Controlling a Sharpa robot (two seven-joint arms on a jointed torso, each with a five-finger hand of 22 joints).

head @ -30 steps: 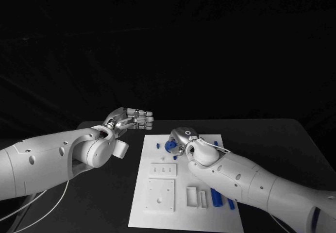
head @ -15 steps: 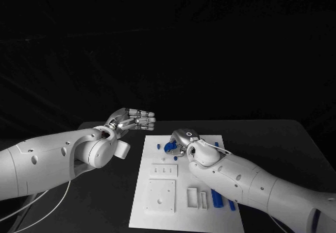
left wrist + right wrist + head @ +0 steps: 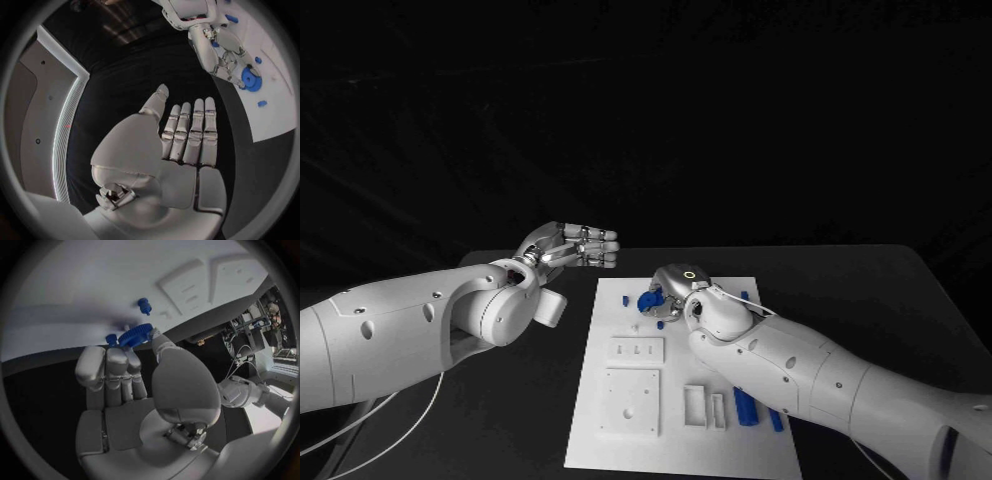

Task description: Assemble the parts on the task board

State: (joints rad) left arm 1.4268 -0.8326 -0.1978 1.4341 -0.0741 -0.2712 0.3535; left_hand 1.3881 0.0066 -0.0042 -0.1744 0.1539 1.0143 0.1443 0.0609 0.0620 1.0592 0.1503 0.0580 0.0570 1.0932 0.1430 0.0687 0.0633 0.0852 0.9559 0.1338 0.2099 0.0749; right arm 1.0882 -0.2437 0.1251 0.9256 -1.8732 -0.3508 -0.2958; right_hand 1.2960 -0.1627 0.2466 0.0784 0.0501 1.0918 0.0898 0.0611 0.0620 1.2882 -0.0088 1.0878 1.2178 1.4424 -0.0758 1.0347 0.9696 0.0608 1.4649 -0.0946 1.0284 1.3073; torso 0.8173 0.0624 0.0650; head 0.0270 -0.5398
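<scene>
Blue gear [image 3: 135, 335], toothed disc, matte plastic, sits at the far end of the task board [image 3: 625, 440], approx 11 o'clock from board centre. Right hand [image 3: 675, 290] grasps it: thumb and fingertips [image 3: 133, 355] pinch the gear rim, seen in the right wrist view; in the left wrist view the gear [image 3: 251, 79] sits under the same hand, hub hole visible. Small blue peg [image 3: 144, 305], knobby cyl shape, stands on the board just beside the gear, apart from it. Another small blue piece [image 3: 111, 338] stands just off the gear's edge by the fingertips.

Board = flat white plate, smooth, rectangular. On it, near end: square white block w/ holes [image 3: 632, 400] at approx 7 o'clock, smaller white slotted block [image 3: 638, 351] above it, two open white boxes [image 3: 705, 406] at 5 o'clock. Blue rod [image 3: 746, 404] lies lengthwise beside the boxes, shorter blue pin [image 3: 776, 420] just right of it. Blue bit [image 3: 744, 296] at the board's far right edge.

Left hand [image 3: 574, 245], silver metal segments, released, holds nothing; fingers straight and side by side, thumb out, hovers off the board at 10 o'clock over the black table [image 3: 877, 290].
</scene>
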